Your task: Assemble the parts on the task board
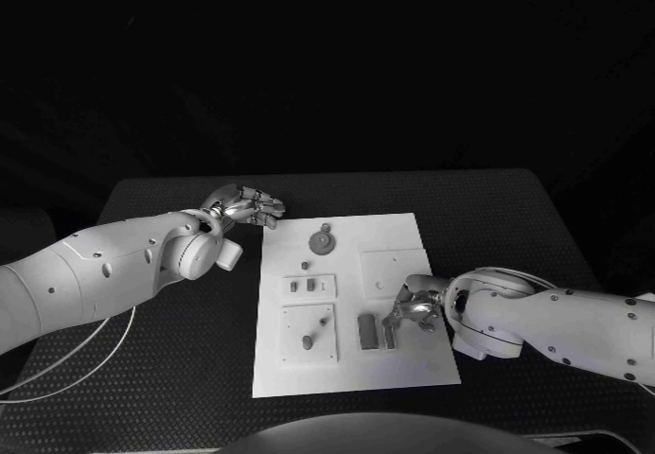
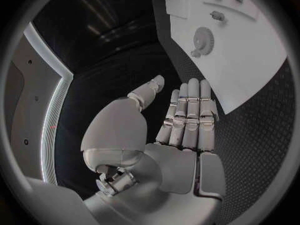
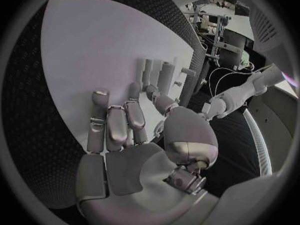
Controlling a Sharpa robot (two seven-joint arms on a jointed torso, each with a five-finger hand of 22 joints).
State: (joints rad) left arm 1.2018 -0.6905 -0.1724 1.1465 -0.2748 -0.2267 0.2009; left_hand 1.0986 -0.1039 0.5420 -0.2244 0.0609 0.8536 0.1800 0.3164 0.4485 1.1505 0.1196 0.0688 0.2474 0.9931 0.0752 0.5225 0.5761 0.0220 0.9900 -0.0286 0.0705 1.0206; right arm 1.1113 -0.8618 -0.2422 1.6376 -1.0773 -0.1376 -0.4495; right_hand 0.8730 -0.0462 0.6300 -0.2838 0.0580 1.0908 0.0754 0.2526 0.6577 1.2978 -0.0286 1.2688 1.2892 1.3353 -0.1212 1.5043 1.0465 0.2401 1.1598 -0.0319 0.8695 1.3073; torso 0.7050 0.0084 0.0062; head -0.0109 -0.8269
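Broadly, your black table [image 1: 164,378] has bare surface on every side of the task board [image 1: 410,374], which lies near its middle. Your left hand [image 1: 249,207] sits off the board's far left corner, fingers straight and side by side, holding nothing. Your right hand [image 1: 415,309] is over the board's right part, fingers curled by the upright grey parts [image 1: 379,330]; you cannot tell whether it grips one. A round geared part [image 1: 322,240] lies near the far edge.

Right hand [image 1: 416,308] hides board's [image 1: 410,369] edge (grasp unclear); small parts [image 1: 309,286] indistinct.
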